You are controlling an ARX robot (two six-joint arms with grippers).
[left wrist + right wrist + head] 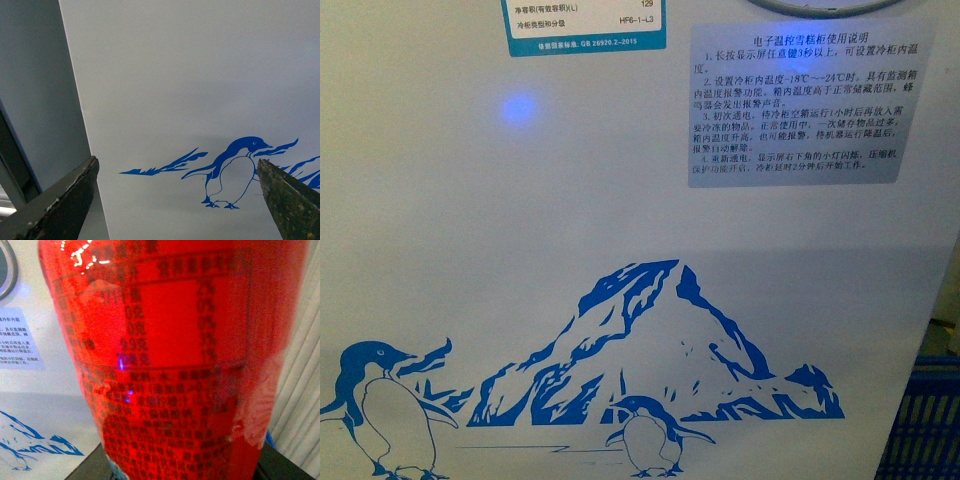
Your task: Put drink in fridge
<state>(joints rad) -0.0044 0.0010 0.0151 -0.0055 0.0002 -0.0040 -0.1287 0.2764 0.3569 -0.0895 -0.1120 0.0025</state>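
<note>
The fridge (pixel 620 200) fills the front view: its white front wall with blue mountain-and-penguin art, a grey instruction sticker and a blue light spot. Neither arm shows there. In the left wrist view the same white wall (pixel 190 75) with a blue penguin is close ahead; my left gripper (pixel 177 172) is open and empty, its dark fingertips (pixel 70 195) spread wide. My right gripper (pixel 182 475) is shut on the drink (pixel 170 355), whose red label with dark print fills the right wrist view. The cap and the liquid are out of view. The fridge's lids are out of view.
A blue plastic basket (pixel 925 420) stands at the fridge's lower right. A grey panel (pixel 35 90) borders the fridge wall in the left wrist view. A pale ribbed surface (pixel 305 390) lies behind the drink. The fridge's sticker and art (pixel 20 340) show beside the bottle.
</note>
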